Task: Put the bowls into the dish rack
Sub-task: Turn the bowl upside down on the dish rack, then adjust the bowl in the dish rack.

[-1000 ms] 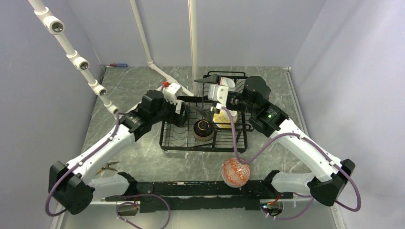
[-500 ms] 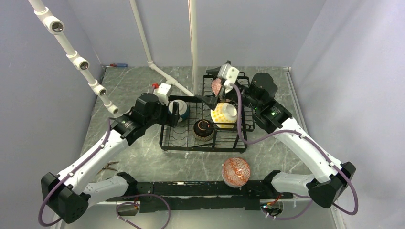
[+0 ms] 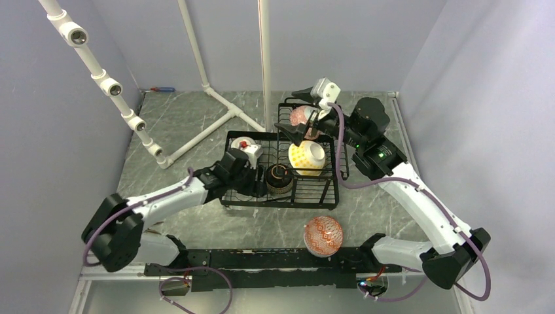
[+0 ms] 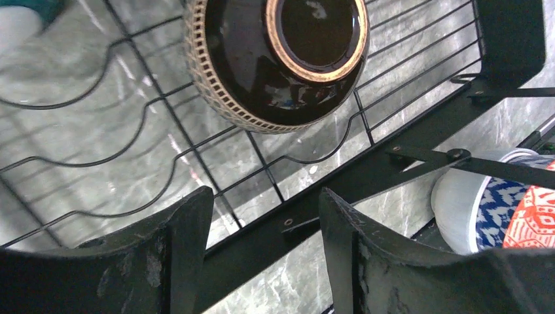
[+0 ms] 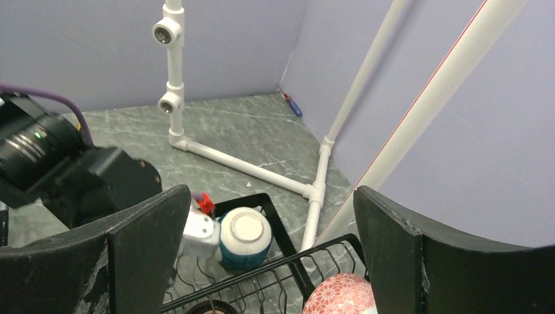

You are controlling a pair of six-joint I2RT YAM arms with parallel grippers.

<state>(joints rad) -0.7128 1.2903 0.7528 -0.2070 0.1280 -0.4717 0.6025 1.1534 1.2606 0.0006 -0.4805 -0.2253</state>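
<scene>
The black wire dish rack [image 3: 327, 196] holds several bowls upside down: a teal-and-white one [image 3: 239, 142] [image 5: 243, 239] at the rear left, a dark one [image 3: 279, 178] [image 4: 281, 59], a yellow-dotted one [image 3: 306, 158], and a pink one [image 3: 300, 116] [image 5: 340, 294] in the raised basket. A red-patterned bowl [image 3: 323, 235] [image 4: 510, 209] sits on the table in front of the rack. My left gripper [image 3: 256, 185] [image 4: 265, 196] hangs open and empty over the rack's front rail [image 4: 366, 176]. My right gripper [image 3: 296, 112] [image 5: 271, 196] is wide open and empty above the raised basket.
The white pipe frame [image 3: 196, 134] [image 5: 249, 167] crosses the table behind and left of the rack. Pliers [image 3: 149, 229] lie near the left arm's base, and a screwdriver [image 3: 160, 89] lies at the back wall. Pale lavender walls close in on three sides.
The left gripper moved away from the teal bowl at the rack's rear left, swung to the front rail and narrowed its jaws. The right gripper shifted back a little over the raised basket.
</scene>
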